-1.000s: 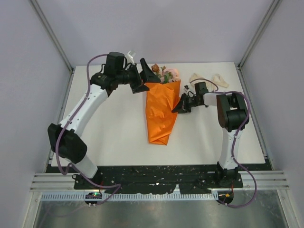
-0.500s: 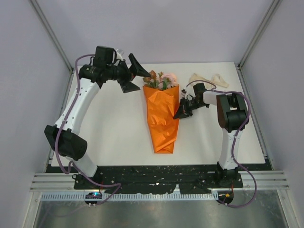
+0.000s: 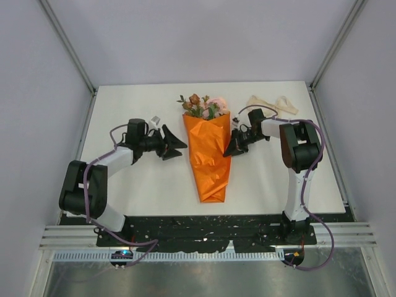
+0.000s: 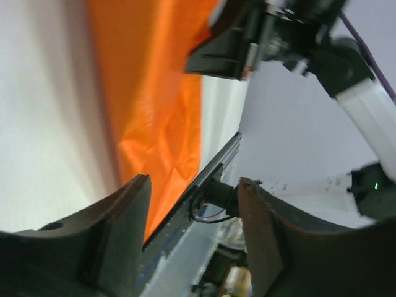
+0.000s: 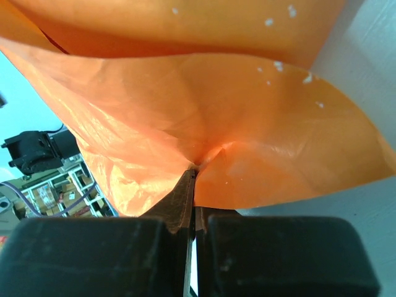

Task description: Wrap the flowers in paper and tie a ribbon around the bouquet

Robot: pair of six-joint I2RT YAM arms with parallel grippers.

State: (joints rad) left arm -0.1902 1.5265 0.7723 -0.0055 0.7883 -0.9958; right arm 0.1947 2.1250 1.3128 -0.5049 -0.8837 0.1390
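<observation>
Both sides have a job here. The right end effector (image 3: 230,150) is clamped tight on the paper's (image 5: 204,124) edge, probably so the wrap can't unroll. The bouquet (image 3: 209,151) lies mid-bench (image 3: 136,185), blooms at the far end. The left end effector (image 3: 178,148) hangs just beside it, jaws apart and empty. The ribbon (image 3: 272,103) lies untouched, far right.

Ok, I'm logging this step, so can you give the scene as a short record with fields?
bouquet: orange paper cone lying on the table, blooms toward the far edge
right gripper: shut on the bouquet's right paper edge
left gripper: open, left of the bouquet, apart from it
ribbon: loose on the table's far right, not tied on
</observation>
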